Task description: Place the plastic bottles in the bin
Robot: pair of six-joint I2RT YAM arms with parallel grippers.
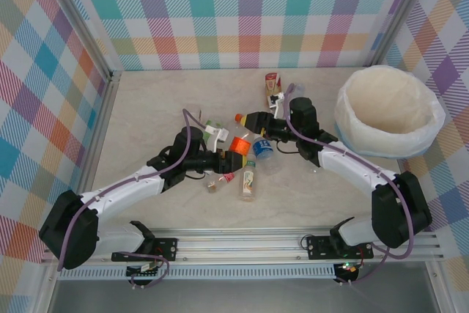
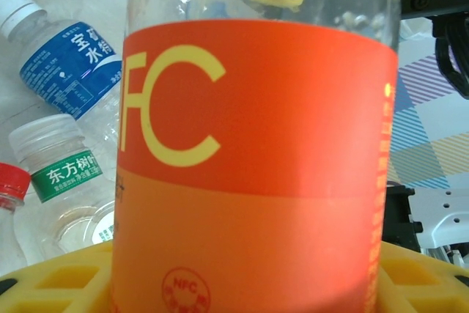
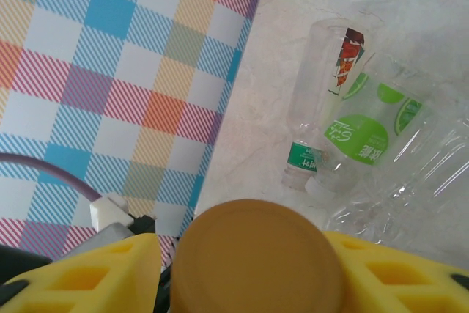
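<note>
Loose bottles crowd the middle of the surface (image 1: 146, 108). A blue-labelled bottle (image 2: 73, 64) with a white cap and Chinese print, a green-labelled bottle (image 2: 67, 174) reading "东方树叶" and a red cap (image 2: 10, 179) just beside it all lie close to the orange-labelled bottle (image 2: 256, 152). Towards the plaid wall (image 3: 110, 71) two more clear bottles lie touching. A crushed bottle (image 3: 366, 137) with a lime-green label overlaps a slim bottle (image 3: 322, 71) with a red-and-orange label, and their print is too small for us to read.

The orange label shows large yellow letters "FC" and a small round "NFC" mark. The left end effector (image 1: 229, 152) is clenched on this bottle, its yellow pads (image 2: 51, 284) against the sides. An orange cap (image 3: 256, 254) sits between the yellow fingers (image 3: 410, 276) of the right end effector (image 1: 254, 121); we cannot tell whether they press on it.

The bin (image 1: 432, 119), white-lined, stands at the right of the surface, well apart from the held bottle, with the right arm's wrist between them.
</note>
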